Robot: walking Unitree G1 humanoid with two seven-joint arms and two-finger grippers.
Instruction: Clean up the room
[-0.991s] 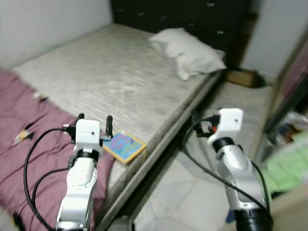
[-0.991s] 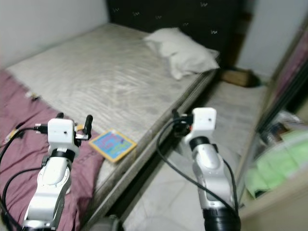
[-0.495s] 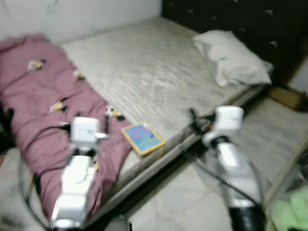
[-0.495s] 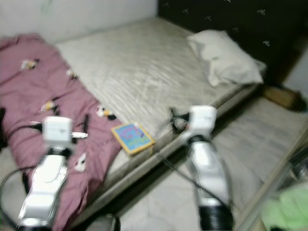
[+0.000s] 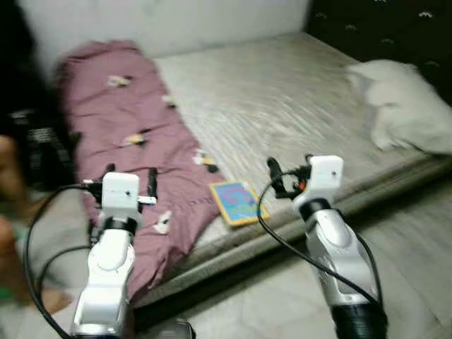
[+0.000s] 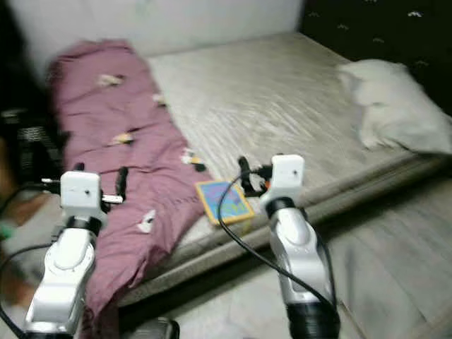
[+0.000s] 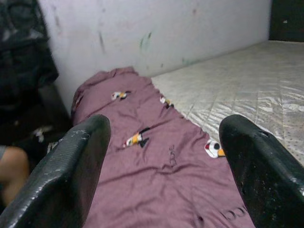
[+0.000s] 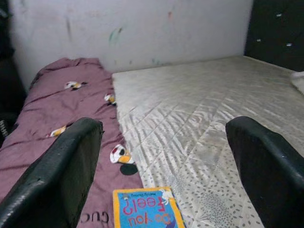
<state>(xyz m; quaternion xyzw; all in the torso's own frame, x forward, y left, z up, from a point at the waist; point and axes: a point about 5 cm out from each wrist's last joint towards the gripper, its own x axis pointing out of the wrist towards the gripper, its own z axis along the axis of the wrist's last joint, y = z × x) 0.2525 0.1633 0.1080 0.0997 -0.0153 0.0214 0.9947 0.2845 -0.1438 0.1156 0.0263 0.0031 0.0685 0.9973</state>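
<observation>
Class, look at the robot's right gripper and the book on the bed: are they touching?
Apart. In the right wrist view, the book lies flat on the mattress, with the right gripper held open above it, its fingers clear.

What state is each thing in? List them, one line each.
Maroon cartoon-print blanket: rumpled, spread along the bed, draping over its edge.
Blue yellow-bordered book: closed, flat near the mattress edge.
White pillow: lying at the head end.
Left gripper: open, empty.
Right gripper: open, empty.
</observation>
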